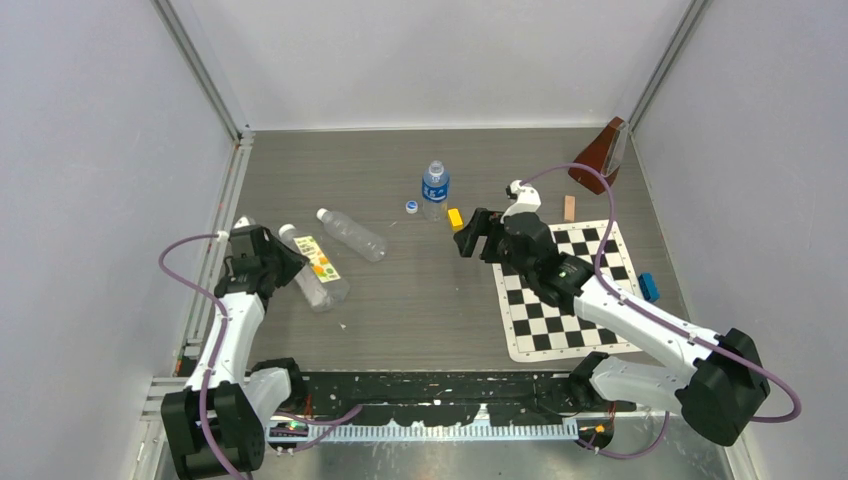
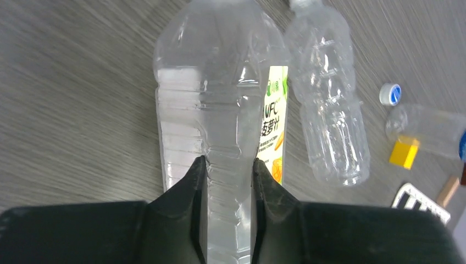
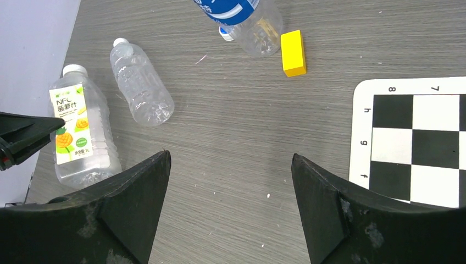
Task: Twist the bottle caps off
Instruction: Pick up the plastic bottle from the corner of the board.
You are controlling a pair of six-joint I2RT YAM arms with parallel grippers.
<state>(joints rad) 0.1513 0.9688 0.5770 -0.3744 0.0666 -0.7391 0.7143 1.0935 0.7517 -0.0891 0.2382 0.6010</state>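
The labelled bottle runs off the top edge, neck unseen, and its base vanishes behind the left gripper. The blue-labelled bottle is chopped by the frame, with possibly a cap peeking from behind.

Flat wood-grain bench: grey, finely streaked.
Wide clear plastic bottle: white-yellow-orange label.
Slim clear plastic bottle: colourless.
Small clear plastic bottle: blue label.
Loose round plastic cap: white, blue inside.
Rectangular yellow block.
Flat chequered board: black-and-white squares, white border.
Small blue block.

White links and black joint housings are observed on the left arm and right arm. A purple cable is routed along each. Scuffing is noted on the right gripper's black wedge-shaped fingers.
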